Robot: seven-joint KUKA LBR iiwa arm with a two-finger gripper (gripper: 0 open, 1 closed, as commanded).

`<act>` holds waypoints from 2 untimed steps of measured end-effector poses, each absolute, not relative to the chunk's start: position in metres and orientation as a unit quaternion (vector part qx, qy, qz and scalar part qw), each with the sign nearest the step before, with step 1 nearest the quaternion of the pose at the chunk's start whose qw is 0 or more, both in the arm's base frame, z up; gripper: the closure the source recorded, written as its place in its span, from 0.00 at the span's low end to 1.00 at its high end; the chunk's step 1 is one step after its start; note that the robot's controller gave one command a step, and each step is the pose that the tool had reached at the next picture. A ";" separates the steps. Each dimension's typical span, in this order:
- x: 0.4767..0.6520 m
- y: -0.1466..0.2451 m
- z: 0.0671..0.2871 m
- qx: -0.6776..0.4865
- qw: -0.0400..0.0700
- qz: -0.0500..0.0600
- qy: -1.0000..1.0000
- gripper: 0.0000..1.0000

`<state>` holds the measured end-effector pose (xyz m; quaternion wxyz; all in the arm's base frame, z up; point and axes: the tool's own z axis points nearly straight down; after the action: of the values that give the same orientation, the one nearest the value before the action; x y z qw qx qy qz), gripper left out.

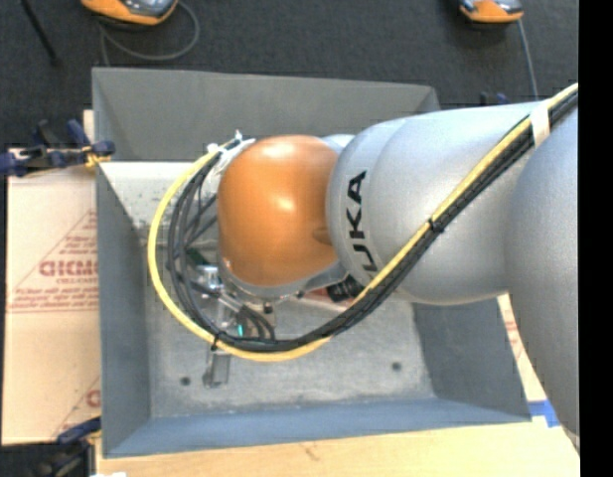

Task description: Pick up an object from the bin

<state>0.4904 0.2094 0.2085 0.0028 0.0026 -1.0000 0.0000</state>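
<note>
Overhead view, read left to right. The grey bin [122,296] has sloping walls around a flat, speckled floor. Over its left half hangs a loop of yellow cable [165,229] with darker leads bundled inside it, all fixed to the wrist. Below the loop the gripper [218,368] points down at the near-left part of the floor, its tip at or just above the metal. From where I stand, the wrist hardware hides whether it is open or closed, so I cannot tell, and nothing can be seen held in it. Just left of the tip lies a small dark speck [184,381]. The orange cover [276,207] sits above the gripper and masks the middle of the bin. At its lower right edge a red-and-dark patch [341,288] shows; I cannot tell whether it is a thing in the bin or part of the robot. The silver arm [435,217] enters from the right. A second speck [395,368] lies on the floor well to the gripper's right. No graspable thing can be made out, so its bearing from the gripper and its long axis remain undetermined. Any candidate probably lies directly beneath the wrist.
</note>
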 end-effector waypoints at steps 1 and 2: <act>0.533 0.153 0.164 -0.022 0.000 0.001 -1.000 0.00; 0.616 0.111 0.169 -0.050 -0.004 0.000 -0.999 0.00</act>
<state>0.6160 0.1112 0.1689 -0.0044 -0.0499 -0.9987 0.0000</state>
